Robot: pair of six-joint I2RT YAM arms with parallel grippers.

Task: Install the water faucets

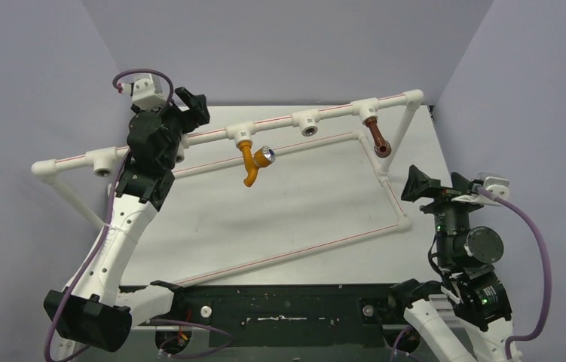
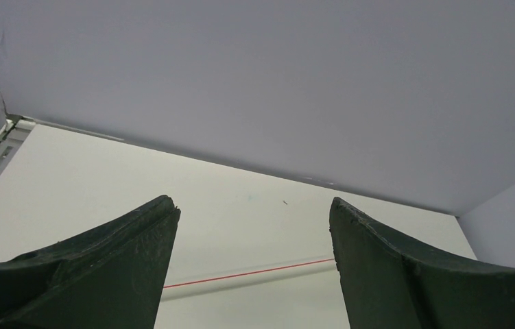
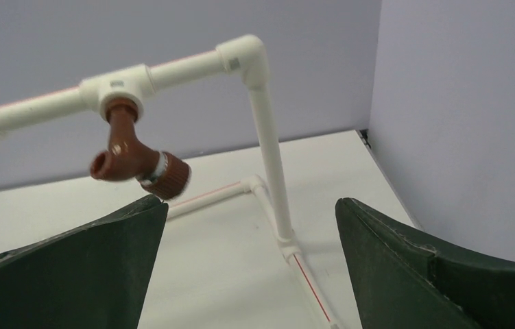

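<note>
Left faucet (image 1: 252,162), right faucet (image 1: 377,136) under pipe (image 1: 334,110)

The small orange-yellow plastic tap with a shiny silver knob (image 1: 250,161) hangs spout-down, seated in a white T-shaped pipe socket (image 1: 240,130); the dark red-brown bent-spout tap (image 3: 126,148) hangs likewise from the rightmost white socket (image 3: 114,86), beside the corner elbow (image 3: 249,58).

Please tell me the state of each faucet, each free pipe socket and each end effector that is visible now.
orange-yellow faucet: seated in its socket, hanging down, not held.
red-brown faucet: seated in its socket, not held.
socket between the faucets: empty.
far-left socket: empty.
left end effector: open, holding nothing.
right end effector: open, holding nothing.
</note>
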